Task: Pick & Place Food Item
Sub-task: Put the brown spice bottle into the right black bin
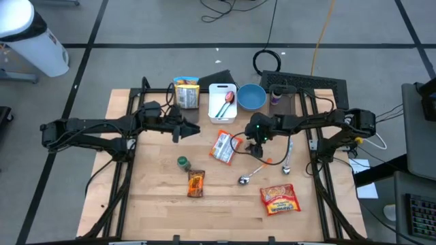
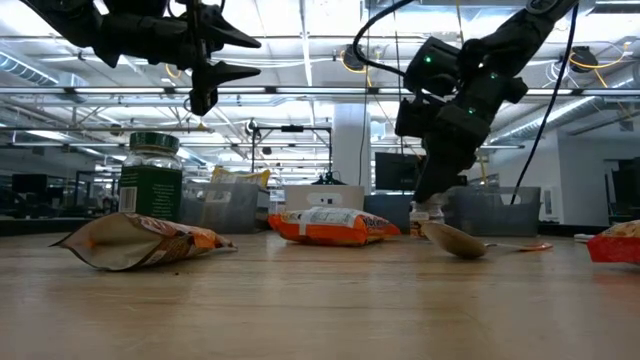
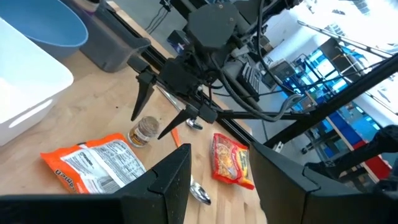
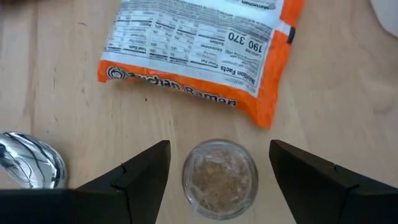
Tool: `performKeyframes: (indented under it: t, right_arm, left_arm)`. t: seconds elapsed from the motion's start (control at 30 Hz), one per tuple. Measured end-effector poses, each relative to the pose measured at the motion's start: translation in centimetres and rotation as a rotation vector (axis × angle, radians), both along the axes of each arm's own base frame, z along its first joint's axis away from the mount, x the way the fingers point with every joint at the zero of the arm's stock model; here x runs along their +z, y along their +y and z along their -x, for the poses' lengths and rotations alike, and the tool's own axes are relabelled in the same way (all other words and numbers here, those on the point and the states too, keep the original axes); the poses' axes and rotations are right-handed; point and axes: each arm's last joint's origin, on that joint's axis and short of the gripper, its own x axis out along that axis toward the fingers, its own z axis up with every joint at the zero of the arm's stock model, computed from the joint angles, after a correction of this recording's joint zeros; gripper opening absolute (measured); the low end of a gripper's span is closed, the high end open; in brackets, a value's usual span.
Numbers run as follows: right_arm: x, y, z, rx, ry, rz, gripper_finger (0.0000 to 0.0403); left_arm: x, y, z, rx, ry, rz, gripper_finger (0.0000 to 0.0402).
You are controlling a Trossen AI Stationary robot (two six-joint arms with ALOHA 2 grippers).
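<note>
My right pincer (image 4: 219,171) hangs spread around the small glass jar (image 4: 219,176) standing beside the ramen packet (image 4: 205,53) on the surface; an off-centre close could topple it.

Two dark jointed arms, black cables, green light on right wrist.

Wooden worktop (image 1: 157,204): right end effector (image 1: 255,148) near orange-white ramen packet (image 1: 223,147); left end effector (image 1: 187,129) by white bin (image 1: 222,102); two spoons (image 1: 251,175).
</note>
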Motion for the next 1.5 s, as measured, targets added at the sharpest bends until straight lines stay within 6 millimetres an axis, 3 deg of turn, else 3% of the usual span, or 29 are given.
performKeyframes:
  t: [0.37,1.0,1.5]
  right_arm:
    - [-0.22,0.08,0.31,0.003,0.039,-0.007,0.0263]
    - [-0.31,0.06,0.23,0.018,0.039,0.008,0.0182]
    - [-0.49,-0.01,0.17,0.006,0.049,0.027,0.0175]
  left_arm:
    - [0.0,-0.01,0.0,-0.006,0.0,-0.007,0.017]
    - [-0.02,-0.01,0.0,-0.006,0.001,-0.006,0.017]
    - [-0.06,-0.01,0.01,-0.006,0.005,-0.004,0.017]
